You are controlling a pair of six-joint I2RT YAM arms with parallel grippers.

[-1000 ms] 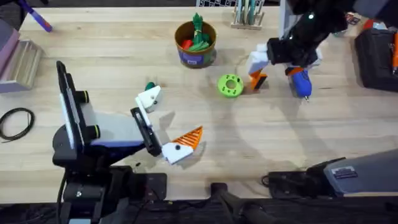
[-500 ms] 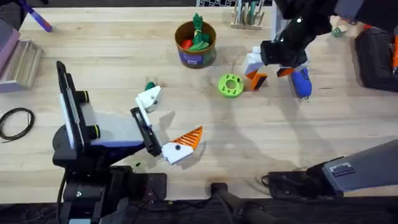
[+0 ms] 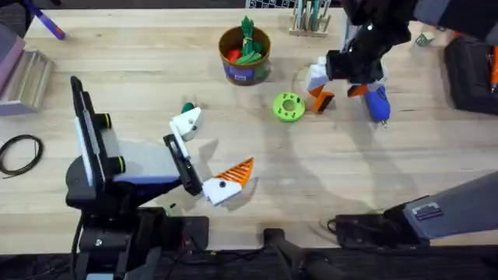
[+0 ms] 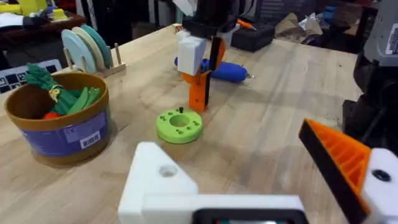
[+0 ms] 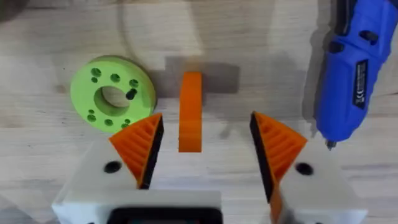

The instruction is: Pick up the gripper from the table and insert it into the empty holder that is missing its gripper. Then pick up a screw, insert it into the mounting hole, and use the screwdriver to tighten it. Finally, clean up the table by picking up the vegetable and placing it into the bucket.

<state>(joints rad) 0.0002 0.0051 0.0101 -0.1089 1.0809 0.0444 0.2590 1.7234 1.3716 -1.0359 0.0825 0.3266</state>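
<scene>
right gripper (image 5: 200, 146), jaws wide, poised over the orange gripper (image 5: 191, 112) standing toward the desk's far right between green disc (image 5: 113, 93) and screwdriver (image 5: 350, 74): best lowered centred, closing squarely across its flat sides.

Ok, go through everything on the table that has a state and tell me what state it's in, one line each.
right gripper: open, fingers straddling the gripper
gripper: on the table, ungrasped
holder: empty, no orange finger
screwdriver: lying on the table
bucket: upright, vegetables inside
green disc: flat, a screw in one hole
</scene>
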